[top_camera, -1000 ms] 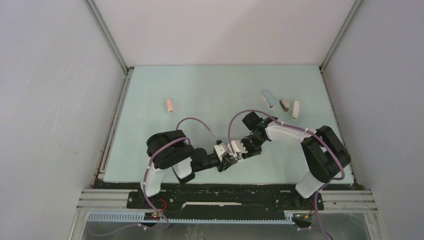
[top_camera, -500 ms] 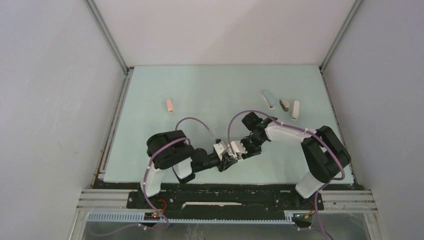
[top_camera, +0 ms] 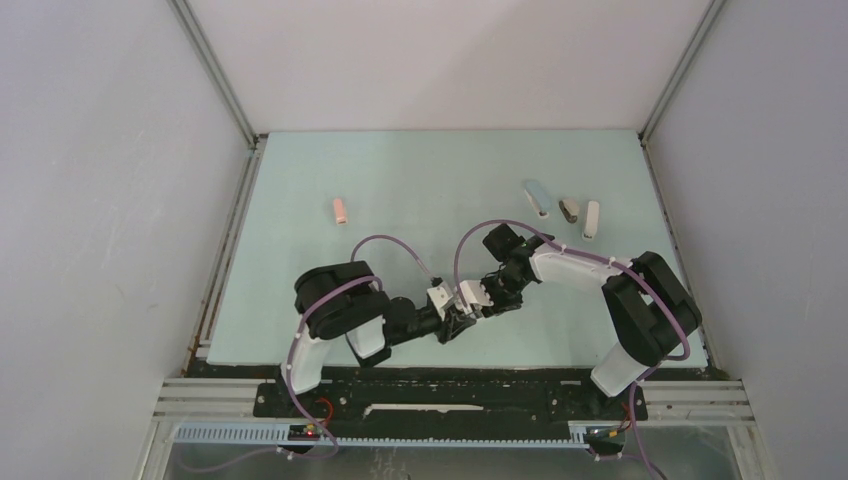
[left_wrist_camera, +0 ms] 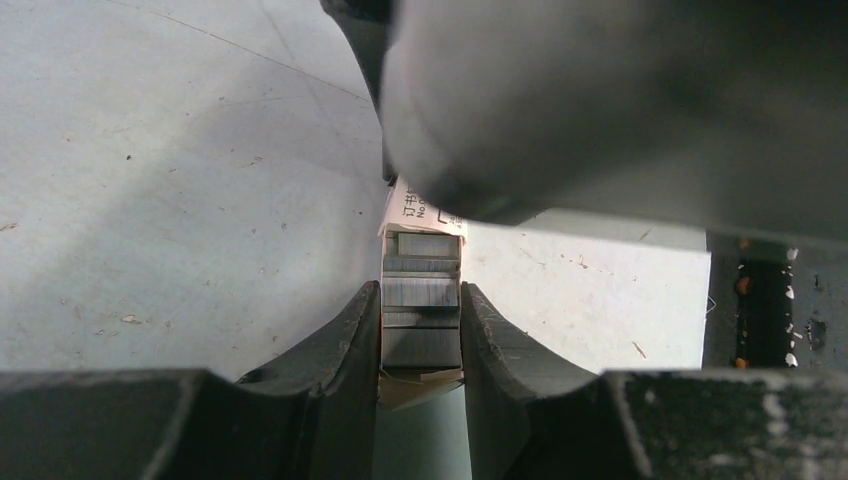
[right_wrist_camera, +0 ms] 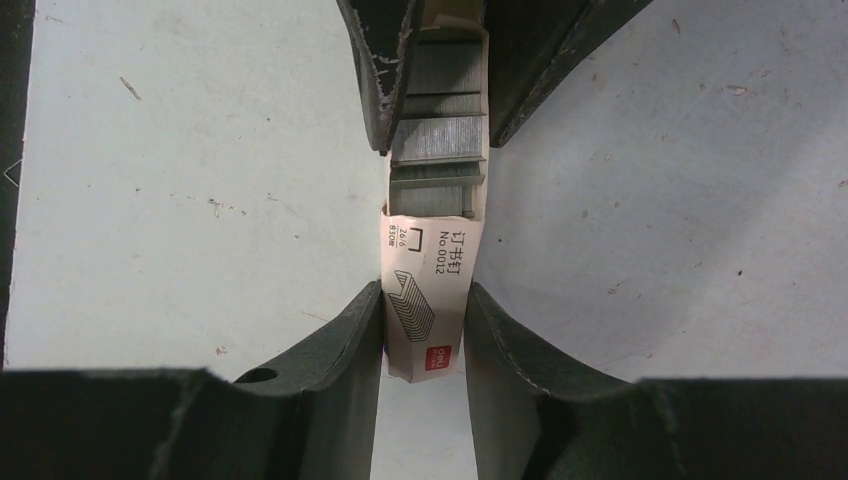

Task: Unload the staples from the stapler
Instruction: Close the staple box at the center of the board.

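Note:
A small white-and-red staple box [top_camera: 468,301] hangs between my two grippers near the table's front middle. My left gripper [left_wrist_camera: 421,340] is shut on the box's inner cardboard tray [left_wrist_camera: 421,382], which carries several silver-grey staples [left_wrist_camera: 421,291] in short strips. My right gripper [right_wrist_camera: 424,330] is shut on the box's white printed sleeve [right_wrist_camera: 430,290]. In the right wrist view the staples [right_wrist_camera: 436,140] show in the tray drawn partly out of the sleeve, with the left fingers [right_wrist_camera: 375,60] on either side. In the top view the left gripper [top_camera: 453,319] and the right gripper [top_camera: 484,299] face each other.
Three staplers lie at the back right: a blue one [top_camera: 537,196], a grey-brown one [top_camera: 569,209] and a white one [top_camera: 592,218]. A pink stapler [top_camera: 340,210] lies at the back left. Metal rails and grey walls border the pale green table [top_camera: 420,180].
The right wrist has stayed in place. The box stays held between both grippers.

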`<act>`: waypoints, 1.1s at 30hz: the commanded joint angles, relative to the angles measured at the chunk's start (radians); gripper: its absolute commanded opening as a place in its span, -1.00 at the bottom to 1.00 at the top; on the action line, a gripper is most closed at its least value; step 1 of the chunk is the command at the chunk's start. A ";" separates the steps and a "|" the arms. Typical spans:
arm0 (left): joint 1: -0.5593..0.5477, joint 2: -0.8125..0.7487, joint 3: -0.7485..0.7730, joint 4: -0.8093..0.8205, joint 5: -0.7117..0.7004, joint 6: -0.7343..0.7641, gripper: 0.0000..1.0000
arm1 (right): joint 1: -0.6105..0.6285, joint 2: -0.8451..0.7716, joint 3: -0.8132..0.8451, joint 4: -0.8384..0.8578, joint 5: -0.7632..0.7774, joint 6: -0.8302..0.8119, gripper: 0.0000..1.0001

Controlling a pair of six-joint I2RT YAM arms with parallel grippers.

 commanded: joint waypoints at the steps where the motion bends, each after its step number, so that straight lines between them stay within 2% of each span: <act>1: -0.012 0.069 0.008 -0.033 -0.045 -0.009 -0.27 | 0.036 -0.006 0.007 0.036 -0.086 0.024 -0.18; 5: -0.019 0.073 0.011 -0.033 -0.051 -0.002 -0.22 | 0.036 -0.004 0.007 0.040 -0.083 0.029 -0.13; 14: -0.019 0.015 -0.027 -0.032 -0.084 -0.001 0.06 | -0.010 -0.042 0.007 0.037 -0.108 0.037 0.25; 19: -0.019 -0.052 -0.057 -0.033 -0.111 -0.006 0.19 | -0.039 -0.088 0.007 0.022 -0.123 0.025 0.38; 27: -0.019 -0.179 -0.135 -0.033 -0.180 -0.007 0.31 | -0.078 -0.145 0.007 -0.028 -0.140 -0.004 0.42; 33: -0.019 -0.330 -0.225 -0.033 -0.315 -0.011 0.31 | -0.077 -0.209 0.007 -0.042 -0.152 0.021 0.41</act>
